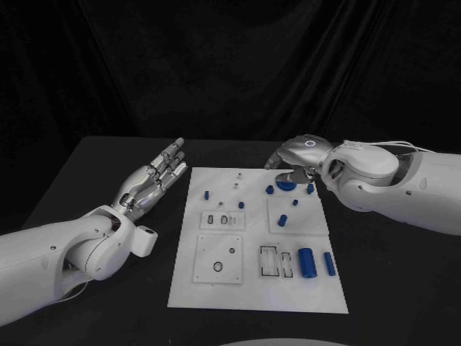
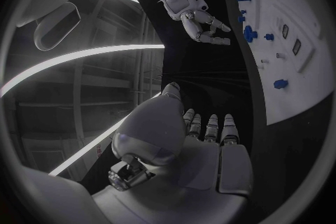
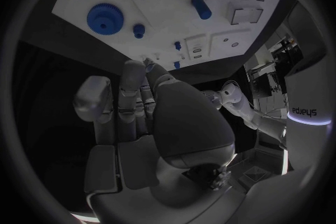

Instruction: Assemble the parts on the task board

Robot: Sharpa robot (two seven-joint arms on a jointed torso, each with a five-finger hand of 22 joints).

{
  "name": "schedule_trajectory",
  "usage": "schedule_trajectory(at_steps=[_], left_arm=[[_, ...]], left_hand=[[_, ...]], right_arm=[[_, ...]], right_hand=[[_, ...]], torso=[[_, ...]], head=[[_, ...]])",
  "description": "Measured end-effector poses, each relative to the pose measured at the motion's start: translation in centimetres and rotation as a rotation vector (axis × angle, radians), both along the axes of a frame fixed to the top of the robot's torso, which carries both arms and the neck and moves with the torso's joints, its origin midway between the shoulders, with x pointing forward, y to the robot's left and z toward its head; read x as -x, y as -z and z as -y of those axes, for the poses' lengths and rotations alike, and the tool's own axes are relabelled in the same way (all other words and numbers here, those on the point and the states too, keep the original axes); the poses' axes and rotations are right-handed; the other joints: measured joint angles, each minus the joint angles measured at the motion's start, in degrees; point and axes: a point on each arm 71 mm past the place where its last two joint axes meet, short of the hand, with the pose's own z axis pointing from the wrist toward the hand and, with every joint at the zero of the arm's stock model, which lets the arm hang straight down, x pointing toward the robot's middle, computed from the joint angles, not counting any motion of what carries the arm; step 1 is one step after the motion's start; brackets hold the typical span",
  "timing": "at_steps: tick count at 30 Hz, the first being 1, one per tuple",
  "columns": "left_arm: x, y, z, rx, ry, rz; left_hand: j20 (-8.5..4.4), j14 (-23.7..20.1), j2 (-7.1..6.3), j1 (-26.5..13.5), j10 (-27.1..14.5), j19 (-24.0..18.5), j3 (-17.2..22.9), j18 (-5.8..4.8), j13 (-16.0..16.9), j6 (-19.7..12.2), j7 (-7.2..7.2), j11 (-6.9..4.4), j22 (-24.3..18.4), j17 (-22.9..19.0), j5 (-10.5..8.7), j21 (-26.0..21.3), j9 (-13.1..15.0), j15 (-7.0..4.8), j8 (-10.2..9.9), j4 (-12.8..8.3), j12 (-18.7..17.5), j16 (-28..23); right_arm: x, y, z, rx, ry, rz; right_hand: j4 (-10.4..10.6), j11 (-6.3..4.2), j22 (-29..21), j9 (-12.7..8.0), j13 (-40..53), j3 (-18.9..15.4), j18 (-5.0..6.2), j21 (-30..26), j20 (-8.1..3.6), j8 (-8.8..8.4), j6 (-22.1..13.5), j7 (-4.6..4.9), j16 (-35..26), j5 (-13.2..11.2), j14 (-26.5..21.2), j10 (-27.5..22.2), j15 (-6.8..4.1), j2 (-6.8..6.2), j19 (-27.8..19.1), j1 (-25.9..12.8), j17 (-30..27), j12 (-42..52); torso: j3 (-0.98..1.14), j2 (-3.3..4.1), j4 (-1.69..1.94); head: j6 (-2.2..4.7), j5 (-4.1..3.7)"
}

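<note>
The white task board lies in the middle of the black table. A blue gear sits near its far right corner, with small blue pegs around it. Two blue cylinders lie at the near right. My right hand hovers just beyond the gear at the board's far edge and holds nothing. In the right wrist view its fingers reach toward the gear. My left hand is stretched flat and empty over the table beside the board's left edge. The left wrist view shows the right hand near the gear.
Rectangular white insert plates with slots and holes take up the board's near left and centre. A small blue peg stands near the far left. Black table surrounds the board on all sides, with a dark curtain behind.
</note>
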Motion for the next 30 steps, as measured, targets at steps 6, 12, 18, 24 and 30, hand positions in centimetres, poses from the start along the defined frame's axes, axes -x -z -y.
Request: schedule_trajectory(at_steps=[6, 12, 18, 24, 30], left_arm=[[-0.1, 0.0, 0.3, 0.003, 0.014, -0.002], [-0.1, 0.1, 0.4, 0.004, 0.021, -0.003], [-0.2, 0.1, 0.4, 0.006, 0.026, -0.004], [-0.2, 0.1, 0.4, 0.005, 0.028, -0.004], [-0.3, 0.2, 0.4, 0.005, 0.031, -0.005]], left_hand=[[0.2, 0.0, -0.05, 0.6, 0.0, -0.2, 0.2, 0.0, 0.0, -0.2, 0.19, 0.0, 0.0, 0.0, 0.44, 0.0, 0.0, 0.0, 0.0, 0.1, 0.0, 0.0], [0.4, 0.0, -0.05, 0.6, 0.0, 0.0, 0.2, 0.0, 0.0, -0.2, 0.21, 0.0, 0.0, 0.0, 0.44, 0.0, 0.0, 0.0, 0.0, 0.1, 0.0, 0.0], [0.4, -0.2, -0.05, 0.6, 0.0, 0.0, 0.2, 0.0, 0.0, -0.2, 0.21, -0.01, 0.0, 0.0, 0.65, 0.0, 0.0, 0.2, 0.0, 0.1, 0.0, 0.0], [0.61, 0.0, 0.04, 0.7, 0.1, -0.2, 0.2, 0.0, 0.0, 0.0, 0.42, 0.06, 0.0, 0.0, 0.65, 0.0, 0.1, 0.41, 0.0, 0.1, 0.0, 0.0], [0.82, 0.0, 0.16, 0.8, 0.0, 0.0, 0.4, 0.0, 0.0, 0.2, 0.63, 0.27, 0.0, 0.0, 0.65, 0.0, 0.1, 0.41, 0.0, 0.2, 0.0, 0.0]], right_arm=[[-0.5, 0.4, 0.0, 0.049, 0.001, 0.035], [-0.6, 1.7, 0.1, 0.076, 0.0, 0.032], [-0.6, 2.4, 0.4, 0.09, -0.001, 0.028], [-0.6, 2.7, 0.7, 0.1, -0.003, 0.024], [-0.7, 3.2, 0.8, 0.111, -0.004, 0.013]], right_hand=[[0.6, 0.0, 2.6, -0.1, 0.0, 0.1, 0.01, 1.8, 0.15, 0.0, -0.2, -0.18, 2.7, -1.3, 0.0, 0.0, 0.0, -0.74, 0.1, -0.7, 2.5, 0.0], [1.2, 0.4, 3.6, -0.3, 0.0, -0.3, 0.02, 2.2, 0.21, 0.0, -0.4, -0.39, 3.2, -2.6, 0.0, 0.4, 0.0, -1.42, 0.2, -1.4, 2.9, 0.0], [1.7, 1.02, 4.3, -0.7, 0.0, -0.4, 0.02, 2.7, 0.41, 0.0, -1.6, -1.61, 3.6, -2.9, 0.2, -0.2, 0.21, -1.71, 0.0, -1.7, 3.0, 0.0], [1.7, 1.03, 4.7, -0.8, -0.1, -0.4, -0.87, 2.9, 0.42, -0.22, -2.8, -1.87, 3.8, -2.9, 0.2, -0.2, 0.21, -1.87, 0.0, -1.9, 3.0, 0.0], [1.8, 1.03, 5.4, -0.8, -0.1, -0.2, -0.87, 3.4, 0.42, -0.22, -1.7, -1.93, 4.1, -1.9, 0.2, -0.7, 0.21, -1.84, 0.0, -1.8, 3.0, 0.0]], torso=[[0.03, 0.52, 0.3], [0.0, 0.82, 0.62], [-0.05, 1.0, 0.81], [-0.1, 1.03, 0.87], [-0.17, 0.9, 0.91]], head=[[-0.11, -0.19], [0.07, -0.38], [0.01, -0.38], [0.16, -0.2], [-0.02, -0.17]])
